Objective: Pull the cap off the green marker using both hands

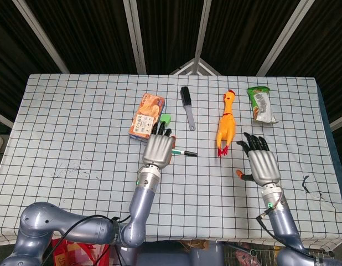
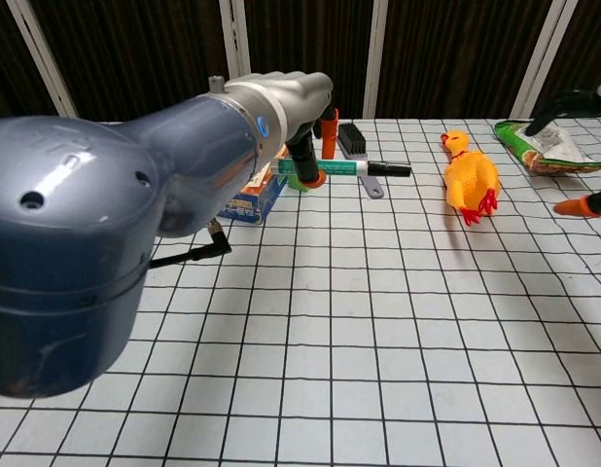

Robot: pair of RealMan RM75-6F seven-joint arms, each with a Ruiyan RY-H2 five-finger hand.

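Your left hand [image 1: 158,149] grips the green marker [image 2: 344,168] above the table's middle, black cap [image 2: 390,170] pointing right. Your right hand [image 1: 263,164], fingers apart and empty, must close on that cap.

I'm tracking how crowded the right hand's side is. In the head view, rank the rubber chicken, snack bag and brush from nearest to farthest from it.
From the right hand:
1. Rubber chicken, just up and to its left.
2. Snack bag, straight beyond it at the far edge.
3. Brush, farthest, well off to its left.
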